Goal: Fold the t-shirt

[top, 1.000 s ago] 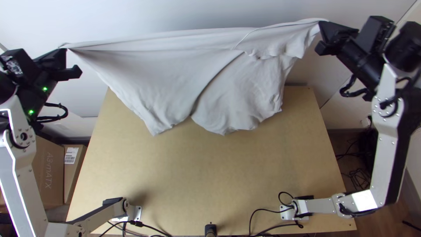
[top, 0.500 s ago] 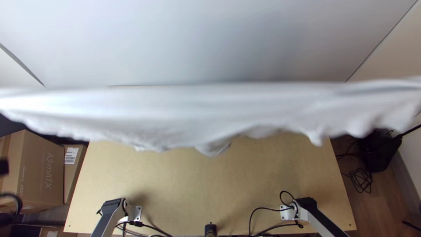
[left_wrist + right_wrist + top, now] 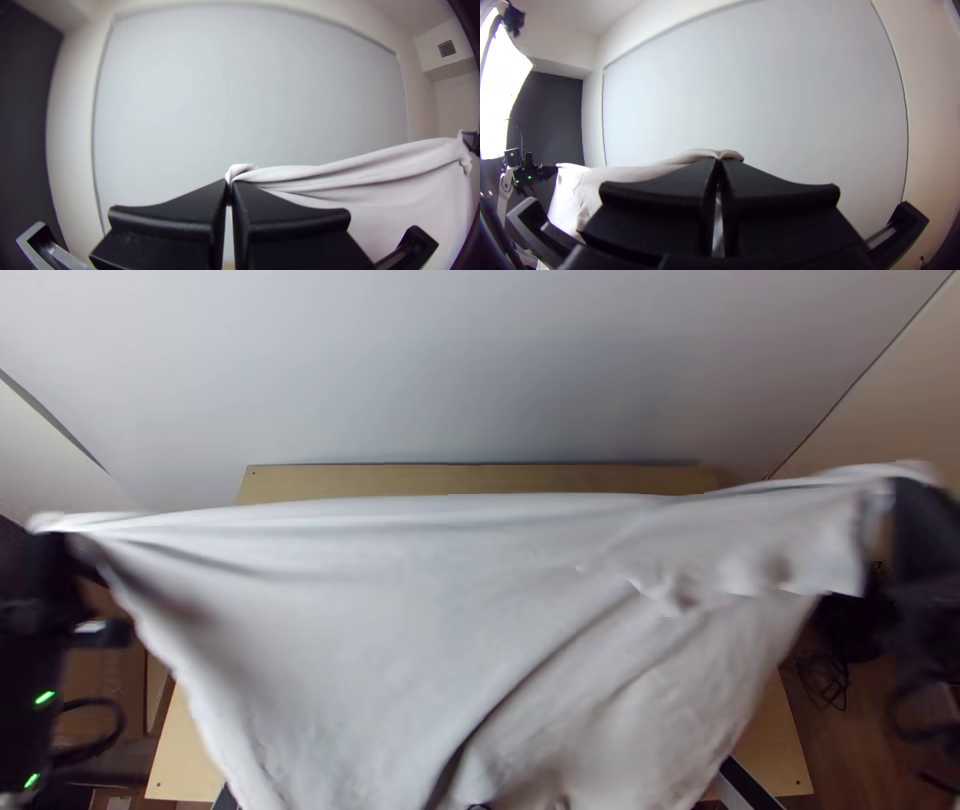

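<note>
T-shirt [image 3: 400,620] pinched between fingertips: left end effector [image 3: 72,550], right end effector [image 3: 903,498], both closed.

From high over the near edge of my table [image 3: 460,478], one camera looks steeply down, the t-shirt [image 3: 400,600] spanning its view. My two wrist cameras face outward, close behind my black fingers [image 3: 170,220], towards the large pale wall panel [image 3: 250,90]; all three views share panel and t-shirt.
</note>
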Robot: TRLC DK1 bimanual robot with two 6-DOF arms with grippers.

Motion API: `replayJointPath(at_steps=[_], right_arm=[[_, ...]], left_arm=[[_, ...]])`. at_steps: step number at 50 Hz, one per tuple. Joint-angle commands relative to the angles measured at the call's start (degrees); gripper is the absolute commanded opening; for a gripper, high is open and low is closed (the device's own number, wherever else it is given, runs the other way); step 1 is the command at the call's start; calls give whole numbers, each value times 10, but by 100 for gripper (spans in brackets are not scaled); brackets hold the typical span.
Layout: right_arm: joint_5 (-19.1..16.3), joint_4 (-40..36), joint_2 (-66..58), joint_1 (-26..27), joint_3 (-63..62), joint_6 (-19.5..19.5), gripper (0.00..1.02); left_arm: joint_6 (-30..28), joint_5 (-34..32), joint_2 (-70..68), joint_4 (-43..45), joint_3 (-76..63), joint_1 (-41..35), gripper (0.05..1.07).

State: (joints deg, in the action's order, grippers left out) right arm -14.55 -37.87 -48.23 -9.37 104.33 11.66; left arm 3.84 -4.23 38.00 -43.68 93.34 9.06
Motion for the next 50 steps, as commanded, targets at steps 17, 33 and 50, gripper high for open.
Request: replayJointPath(at_steps=[17, 33, 50], right_arm=[[12, 248, 57, -13, -608, 23, 2], [12, 394, -202, -5, -593, 67, 2], [12, 402, -457, 13, -395, 67, 2]], left_arm=[[7, -25, 69, 223, -512, -45, 8], [25, -39, 341, 357, -458, -28, 8], [26, -53, 576, 366, -282, -9, 8]])
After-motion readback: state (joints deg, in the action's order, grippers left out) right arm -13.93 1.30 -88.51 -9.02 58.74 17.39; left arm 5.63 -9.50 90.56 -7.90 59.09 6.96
